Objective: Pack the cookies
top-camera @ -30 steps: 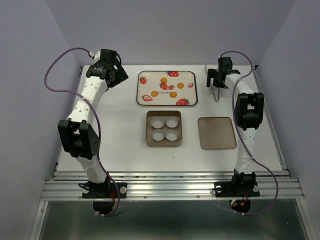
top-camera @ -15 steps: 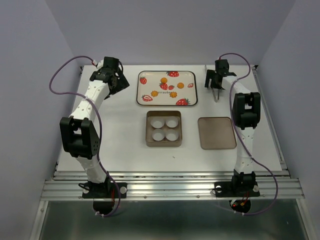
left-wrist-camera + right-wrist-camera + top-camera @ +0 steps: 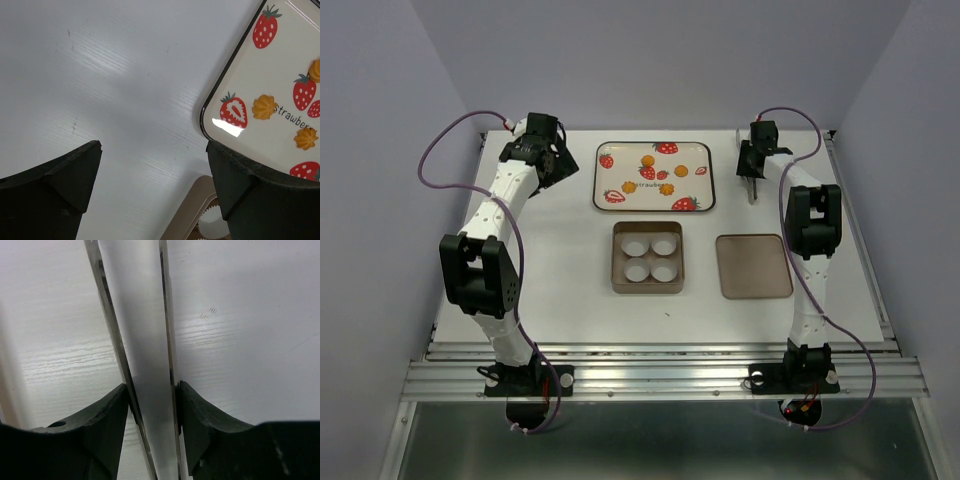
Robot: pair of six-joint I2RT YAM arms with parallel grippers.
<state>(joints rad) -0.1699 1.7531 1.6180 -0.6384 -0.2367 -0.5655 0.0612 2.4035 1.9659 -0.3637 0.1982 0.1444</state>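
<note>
Several small orange cookies (image 3: 648, 160) lie on a strawberry-printed tray (image 3: 598, 180) at the back centre; the left wrist view shows three of the cookies (image 3: 264, 106). In front of the tray stands a tan box (image 3: 618, 258) with white paper cups (image 3: 636, 246) inside. My left gripper (image 3: 552, 158) is open over bare table left of the tray, with nothing between its fingers (image 3: 75, 170). At the back right, my right gripper (image 3: 750, 165) is shut on metal tongs (image 3: 142, 340), its pads (image 3: 197, 410) pressing both blades. The tongs' tips (image 3: 752, 192) point toward the near edge.
A flat tan lid (image 3: 753, 266) lies right of the box. The box's corner (image 3: 192, 220) shows under my left gripper. Purple cables loop above both arms. Grey walls close in the table on three sides.
My right gripper's jaws have closed from wide open onto the tongs. The left arm shifted slightly at first, then stayed still and open.
</note>
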